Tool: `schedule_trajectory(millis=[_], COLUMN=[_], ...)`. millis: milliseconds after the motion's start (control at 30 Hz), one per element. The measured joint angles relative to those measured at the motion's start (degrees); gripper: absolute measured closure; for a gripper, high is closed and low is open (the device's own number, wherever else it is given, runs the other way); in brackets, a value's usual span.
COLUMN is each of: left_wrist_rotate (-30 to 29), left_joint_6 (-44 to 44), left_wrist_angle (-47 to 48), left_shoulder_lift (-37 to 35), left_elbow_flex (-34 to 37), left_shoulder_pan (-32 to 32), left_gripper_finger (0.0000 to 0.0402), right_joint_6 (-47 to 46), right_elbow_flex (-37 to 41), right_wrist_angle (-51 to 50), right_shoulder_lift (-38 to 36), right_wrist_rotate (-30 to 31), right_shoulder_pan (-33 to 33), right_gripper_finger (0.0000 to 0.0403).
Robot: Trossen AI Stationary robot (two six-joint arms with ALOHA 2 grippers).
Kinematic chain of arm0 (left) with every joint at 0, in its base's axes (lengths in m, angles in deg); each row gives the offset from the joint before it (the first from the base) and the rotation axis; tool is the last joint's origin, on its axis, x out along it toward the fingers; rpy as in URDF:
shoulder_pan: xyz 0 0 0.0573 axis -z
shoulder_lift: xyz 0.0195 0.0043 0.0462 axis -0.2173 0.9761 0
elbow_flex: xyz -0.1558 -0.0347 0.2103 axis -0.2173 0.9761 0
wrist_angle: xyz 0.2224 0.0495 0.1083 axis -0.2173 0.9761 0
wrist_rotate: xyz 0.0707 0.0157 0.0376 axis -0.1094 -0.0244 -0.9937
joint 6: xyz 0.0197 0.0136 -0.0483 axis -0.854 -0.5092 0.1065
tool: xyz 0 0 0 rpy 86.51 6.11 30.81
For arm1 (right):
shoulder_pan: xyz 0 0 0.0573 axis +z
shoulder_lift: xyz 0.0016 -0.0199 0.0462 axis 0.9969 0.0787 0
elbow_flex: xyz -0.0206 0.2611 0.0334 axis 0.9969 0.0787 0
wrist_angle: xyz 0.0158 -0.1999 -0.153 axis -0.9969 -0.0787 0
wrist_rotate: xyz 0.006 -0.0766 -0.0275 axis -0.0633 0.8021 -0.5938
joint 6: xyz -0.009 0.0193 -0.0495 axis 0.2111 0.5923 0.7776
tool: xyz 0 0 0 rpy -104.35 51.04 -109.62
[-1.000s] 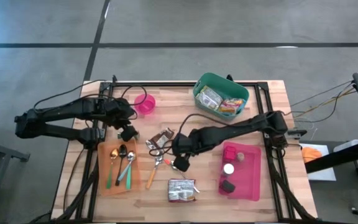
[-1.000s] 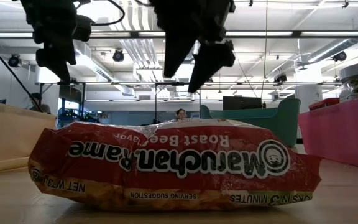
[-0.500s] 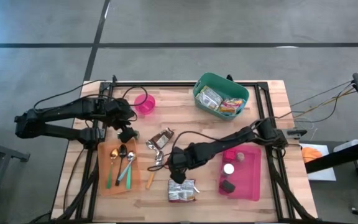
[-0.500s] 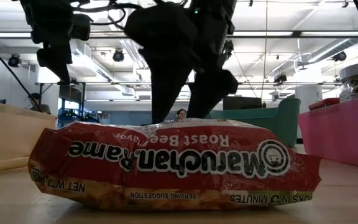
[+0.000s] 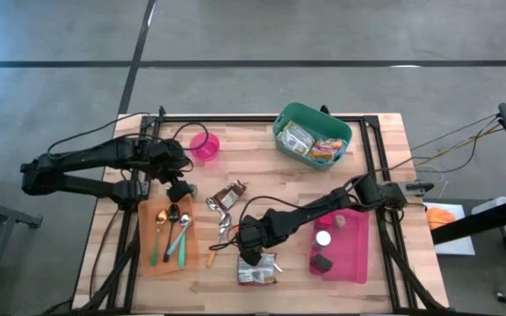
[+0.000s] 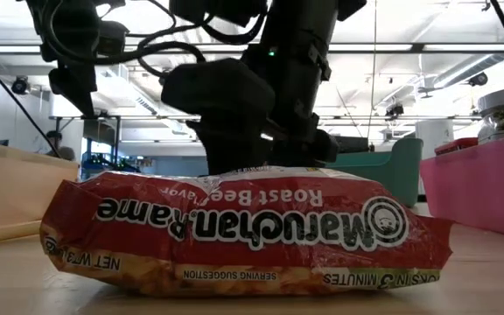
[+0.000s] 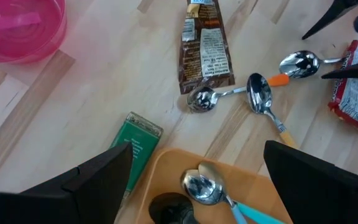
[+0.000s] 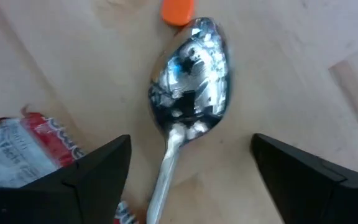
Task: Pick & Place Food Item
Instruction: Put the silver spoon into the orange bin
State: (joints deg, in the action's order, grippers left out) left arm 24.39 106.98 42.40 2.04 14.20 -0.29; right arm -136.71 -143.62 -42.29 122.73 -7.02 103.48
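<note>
- Right pincer (image 5: 247, 254): fingers spread wide, nothing gripped, low over a silver spoon (image 8: 188, 115), just beside the red crinkled ramen packet (image 5: 256, 269).
- Packet flat on wooden table (image 5: 385, 132), front edge.
- Left pincer (image 5: 180, 187): open, empty, above orange tray (image 5: 144, 261).

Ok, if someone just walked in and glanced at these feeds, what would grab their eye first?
Probably the red ramen packet near the table's front edge, filling the low view, with the right gripper low right behind it, jaws open over a spoon. Next, the bright colours: the pink bin at the right front and the teal basket of snacks at the back. The left gripper waits above the orange tray.
</note>
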Motion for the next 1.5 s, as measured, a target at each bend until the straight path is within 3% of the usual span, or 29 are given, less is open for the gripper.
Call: schedule_trajectory(millis=[167, 567, 1033, 1300, 1500], left_wrist_rotate=[0.26, 1.05, 1.07, 1.29, 1.51], left_joint_6=[0.24, 1.31, 1.33, 1.36, 3.61], left_wrist_angle=[0.46, 0.81, 1.03, 0.65, -6.08], left_shoulder_lift=[0.0, 0.0, 0.0, -0.67, -3.33], left_elbow_flex=[0.0, 0.0, 0.0, -0.02, -0.02], left_shoulder_pan=[0.04, 0.04, 0.04, 0.04, 0.04], left_gripper_finger=[0.0034, 0.0034, 0.0034, 0.0034, 0.0034], right_joint_6=[0.15, -2.06, -1.64, 0.1, 2.44], right_elbow_flex=[0.02, 0.17, -3.13, -7.23, -11.27], right_wrist_angle=[-0.49, -3.47, -6.24, -9.56, -9.49], right_shoulder_lift=[0.82, 0.23, -0.3, -5.0, -10.27], right_wrist_rotate=[0.25, 2.99, 4.81, 11.28, 17.76], right_shoulder_pan=[0.02, 0.0, -0.38, -2.18, -4.15], right_gripper_finger=[0.0147, 0.038, 0.039, 0.0391, 0.0392])
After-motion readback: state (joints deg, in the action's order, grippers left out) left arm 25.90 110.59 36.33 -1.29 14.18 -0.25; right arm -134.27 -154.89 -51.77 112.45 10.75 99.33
